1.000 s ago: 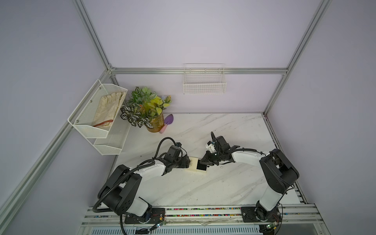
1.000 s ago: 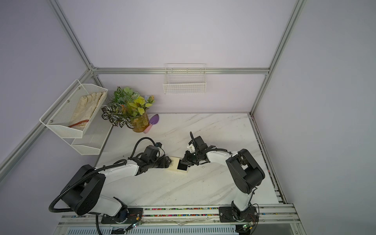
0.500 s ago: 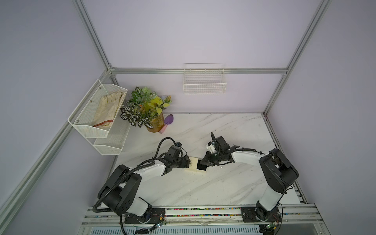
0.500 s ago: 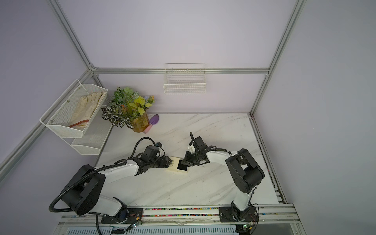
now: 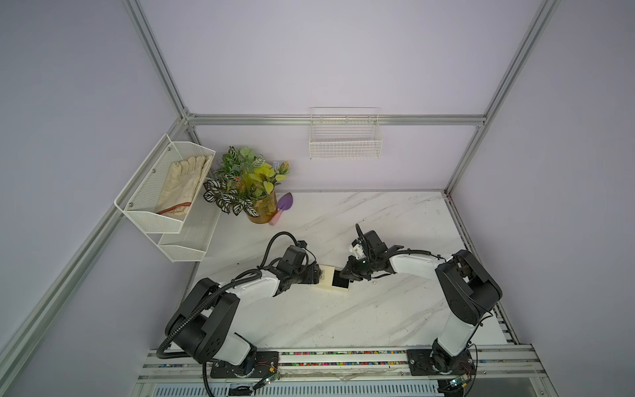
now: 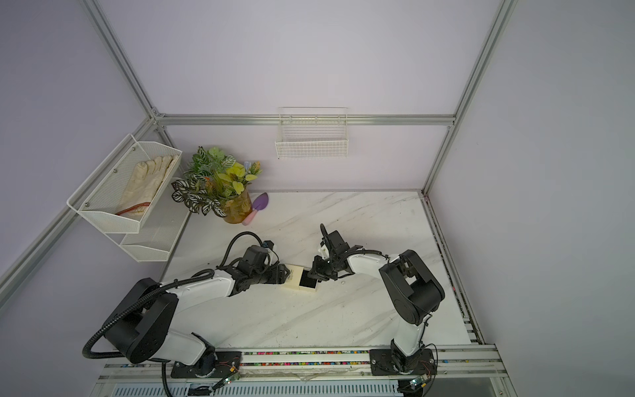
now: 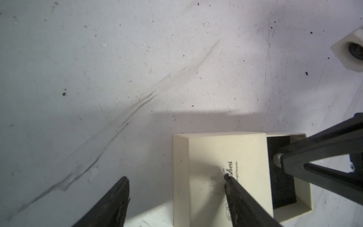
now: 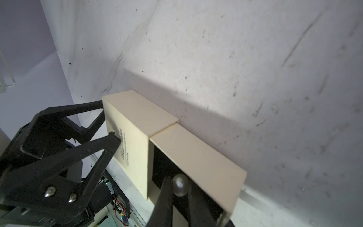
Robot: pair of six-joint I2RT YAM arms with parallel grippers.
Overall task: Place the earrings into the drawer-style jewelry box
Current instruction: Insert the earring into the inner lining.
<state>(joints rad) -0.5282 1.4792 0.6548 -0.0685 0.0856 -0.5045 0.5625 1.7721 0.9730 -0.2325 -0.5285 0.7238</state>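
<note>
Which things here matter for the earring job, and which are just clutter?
Job: jewelry box, open tray, held earring in the right fingers, second earring on the table.
Clutter: potted plant, purple trowel, gloves, mesh shelf, wire basket.

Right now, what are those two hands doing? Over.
Left hand open, fingertip on jewelry box. Right hand shut on earring, over the open tray. Nothing blocking the tray.

i'm seeing a cream box [image 7: 216,155] with dark script lettering, black lining in its tray [image 7: 280,193], pearly silver-white earring [image 8: 179,187], white marble table [image 5: 378,316] veined grey
</note>
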